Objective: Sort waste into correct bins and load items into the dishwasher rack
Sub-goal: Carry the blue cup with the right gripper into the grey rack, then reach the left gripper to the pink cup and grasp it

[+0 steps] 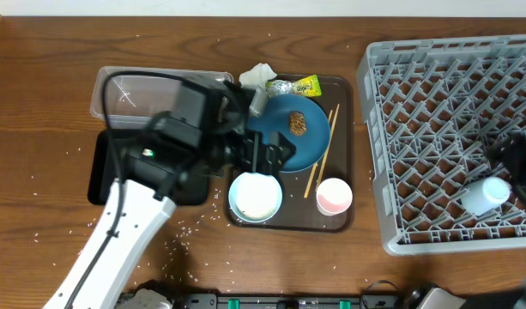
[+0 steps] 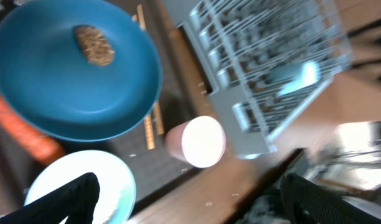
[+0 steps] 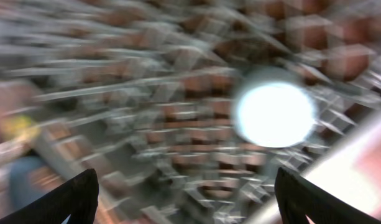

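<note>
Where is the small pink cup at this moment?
In the overhead view, the small pink cup stands in the lower right corner of the brown tray, right of the white bowl, beside the chopsticks and left of the dishwasher rack.

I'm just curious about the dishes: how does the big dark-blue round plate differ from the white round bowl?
The dark-blue plate is wider and shallower than the white bowl. The plate carries a brown food lump; the bowl looks empty. Both are round and sit on the brown tray.
</note>
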